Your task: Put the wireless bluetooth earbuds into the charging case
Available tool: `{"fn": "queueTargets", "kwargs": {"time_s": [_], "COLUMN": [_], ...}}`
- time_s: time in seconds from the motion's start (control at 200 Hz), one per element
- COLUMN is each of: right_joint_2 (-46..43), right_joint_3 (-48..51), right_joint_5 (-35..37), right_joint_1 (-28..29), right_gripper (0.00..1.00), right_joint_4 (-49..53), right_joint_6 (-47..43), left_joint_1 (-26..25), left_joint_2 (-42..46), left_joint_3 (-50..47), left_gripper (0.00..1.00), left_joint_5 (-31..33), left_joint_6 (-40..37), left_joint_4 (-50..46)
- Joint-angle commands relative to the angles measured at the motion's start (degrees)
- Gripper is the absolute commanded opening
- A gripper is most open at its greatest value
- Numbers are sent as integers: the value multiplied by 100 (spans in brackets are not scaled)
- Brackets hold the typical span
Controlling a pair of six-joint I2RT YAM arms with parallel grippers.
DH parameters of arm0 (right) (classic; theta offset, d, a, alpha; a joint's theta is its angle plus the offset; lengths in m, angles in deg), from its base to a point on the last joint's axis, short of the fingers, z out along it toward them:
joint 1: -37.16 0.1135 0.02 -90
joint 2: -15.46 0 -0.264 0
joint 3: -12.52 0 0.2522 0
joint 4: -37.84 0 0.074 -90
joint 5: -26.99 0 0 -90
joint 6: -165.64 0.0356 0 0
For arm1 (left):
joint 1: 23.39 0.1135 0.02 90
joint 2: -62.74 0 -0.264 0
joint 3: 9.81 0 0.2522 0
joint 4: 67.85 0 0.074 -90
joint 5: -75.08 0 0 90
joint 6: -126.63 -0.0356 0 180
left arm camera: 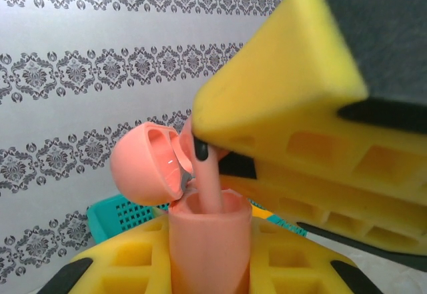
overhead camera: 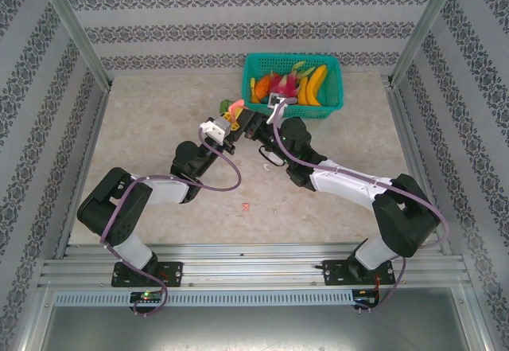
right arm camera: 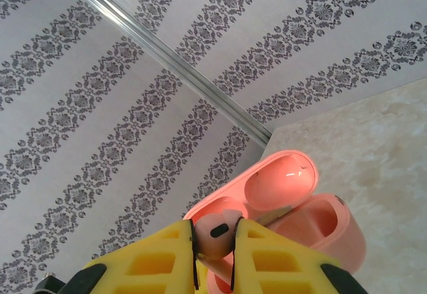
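The charging case (right arm camera: 327, 231), lid open, is clamped upright in the left gripper (left arm camera: 210, 267). A pink earbud (left arm camera: 211, 184) is pinched by its head in the right gripper (right arm camera: 215, 241), its stem dipped into the case mouth. It is judged light, hard and slippery, so a gentle hold on the head is wanted.

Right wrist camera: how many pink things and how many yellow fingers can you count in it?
pink charging case: 1
pink earbud: 1
yellow fingers: 2
Total: 4
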Motion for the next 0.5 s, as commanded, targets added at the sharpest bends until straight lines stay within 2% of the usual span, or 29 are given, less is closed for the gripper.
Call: {"fn": "queueTargets", "kwargs": {"time_s": [0.0,0.495], "right_joint_2": [101,208], "right_joint_3": [-43,50], "right_joint_5": [-93,-288], "right_joint_1": [48,46], "right_gripper": [17,15], "right_joint_4": [-290,-302], "right_joint_6": [-21,-20], "left_joint_1": [-55,-60], "left_joint_2": [160,204], "left_joint_3": [149,192], "left_gripper": [0,0], "left_joint_5": [-180,-166], "left_joint_6": [84,89], "left_joint_4": [327,232]}}
